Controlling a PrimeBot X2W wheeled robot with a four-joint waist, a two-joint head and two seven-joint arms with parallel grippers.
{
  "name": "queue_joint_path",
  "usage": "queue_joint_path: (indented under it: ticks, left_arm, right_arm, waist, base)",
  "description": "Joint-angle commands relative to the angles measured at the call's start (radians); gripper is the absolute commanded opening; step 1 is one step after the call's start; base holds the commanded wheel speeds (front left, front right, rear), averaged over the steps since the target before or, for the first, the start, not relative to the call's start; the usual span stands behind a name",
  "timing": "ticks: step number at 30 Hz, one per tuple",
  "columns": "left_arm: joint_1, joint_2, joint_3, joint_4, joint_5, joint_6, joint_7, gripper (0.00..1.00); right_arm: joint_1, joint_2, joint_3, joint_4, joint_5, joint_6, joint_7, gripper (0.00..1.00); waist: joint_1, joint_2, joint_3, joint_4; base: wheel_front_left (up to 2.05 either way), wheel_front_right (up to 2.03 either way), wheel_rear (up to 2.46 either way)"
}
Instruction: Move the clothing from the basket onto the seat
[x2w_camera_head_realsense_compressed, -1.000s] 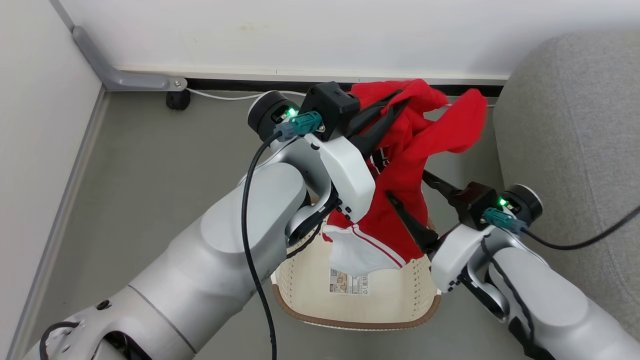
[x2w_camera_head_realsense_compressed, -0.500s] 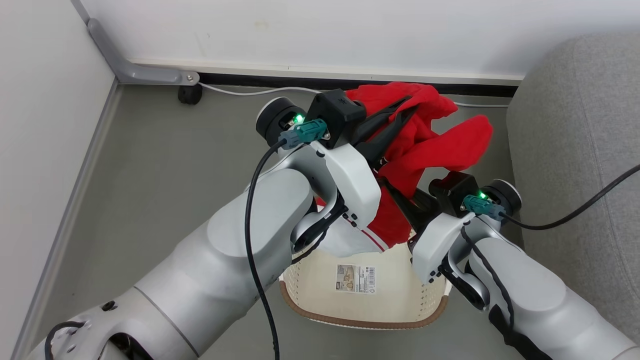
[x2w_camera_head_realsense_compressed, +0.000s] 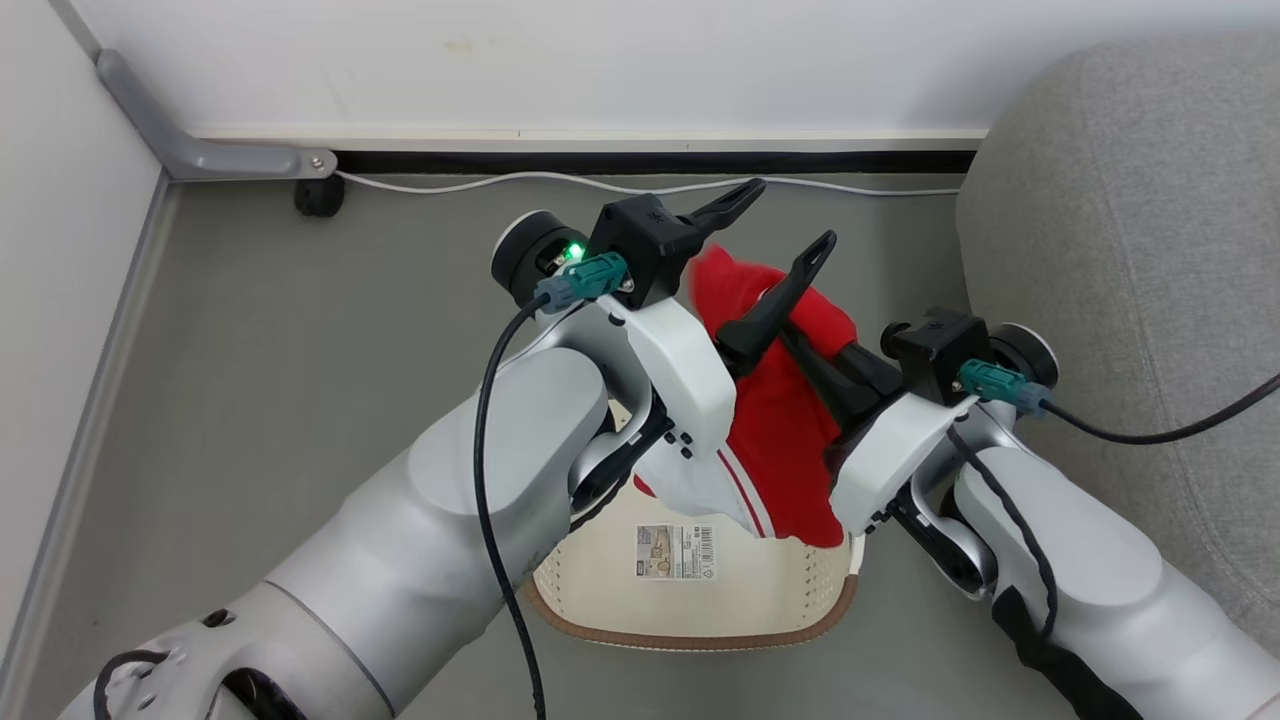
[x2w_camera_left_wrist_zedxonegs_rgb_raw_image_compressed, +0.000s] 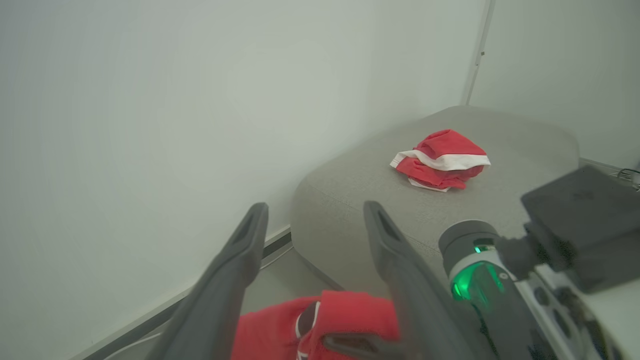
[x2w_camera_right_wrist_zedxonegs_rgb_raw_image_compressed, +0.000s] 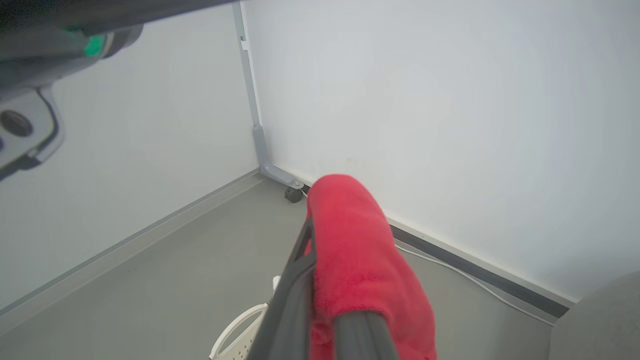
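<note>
Looking down past my own forearms, I have the basket (x2w_camera_head_realsense_compressed: 690, 640) nearest me. Its brown near rim is unobstructed, and open grey floor (x2w_camera_head_realsense_compressed: 300, 330) stretches away to the left of the basket. A label sticker (x2w_camera_head_realsense_compressed: 677, 552) on the basket's bottom carries a barcode, but its print is too small for me to read.

Above the basket hangs the red garment (x2w_camera_head_realsense_compressed: 780, 450), its white panel and stripe dangling toward the basket's bottom. My right claw (x2w_camera_head_realsense_compressed: 812, 362), over the basket's far right side, is clamped shut on that garment, with cloth folded over one finger in the right wrist view. My left claw (x2w_camera_head_realsense_compressed: 790, 212), past the basket's far rim, stands wide open and grips nothing, though one finger crosses in front of the cloth.

The seat (x2w_camera_head_realsense_compressed: 1120, 250) rises just right of the basket, its rounded edge close to my right arm. A second red-and-white garment (x2w_camera_left_wrist_zedxonegs_rgb_raw_image_compressed: 440, 160) lies on top of it. Beyond the basket a white cable (x2w_camera_head_realsense_compressed: 600, 185) runs along the foot of the wall (x2w_camera_head_realsense_compressed: 600, 60), and a caster (x2w_camera_head_realsense_compressed: 318, 195) sits at the far left.
</note>
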Motion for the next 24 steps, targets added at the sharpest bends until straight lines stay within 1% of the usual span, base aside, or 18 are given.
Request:
queue_joint_path:
  ticks: [1,8,14,15,24]
  left_arm:
    - [-0.016,0.012,0.028,-0.006,0.002,-0.006,-0.016,1.00]
    - [0.026,0.012,0.046,0.015,0.022,-0.017,-0.028,1.00]
    - [0.071,0.023,0.115,0.007,0.067,-0.021,-0.029,1.00]
    - [0.088,0.029,0.137,0.004,0.085,-0.023,-0.029,1.00]
    - [0.165,0.044,0.209,-0.001,0.145,-0.035,-0.029,1.00]
  right_arm:
    - [0.010,-0.001,-0.017,-0.038,-0.003,0.004,-0.006,0.00]
    - [0.052,-0.019,-0.065,-0.098,-0.022,0.004,-0.006,0.00]
    - [0.095,-0.040,-0.096,-0.135,-0.028,0.004,-0.006,0.00]
    - [0.109,-0.045,-0.109,-0.148,-0.030,0.004,-0.006,0.00]
    - [0.166,-0.055,-0.174,-0.201,-0.033,0.004,-0.006,0.00]
  waist:
    - [0.0000,0.0000,-0.002,-0.019]
    - [0.0000,0.0000,-0.010,-0.095]
    - [0.0000,0.0000,-0.020,-0.176]
    - [0.0000,0.0000,-0.024,-0.205]
    - [0.0000,0.0000,-0.040,-0.332]
  base:
    - [0.00,0.00,0.00]
    - [0.00,0.00,0.00]
    - [0.00,0.00,0.00]
    - [0.00,0.00,0.00]
    - [0.00,0.00,0.00]
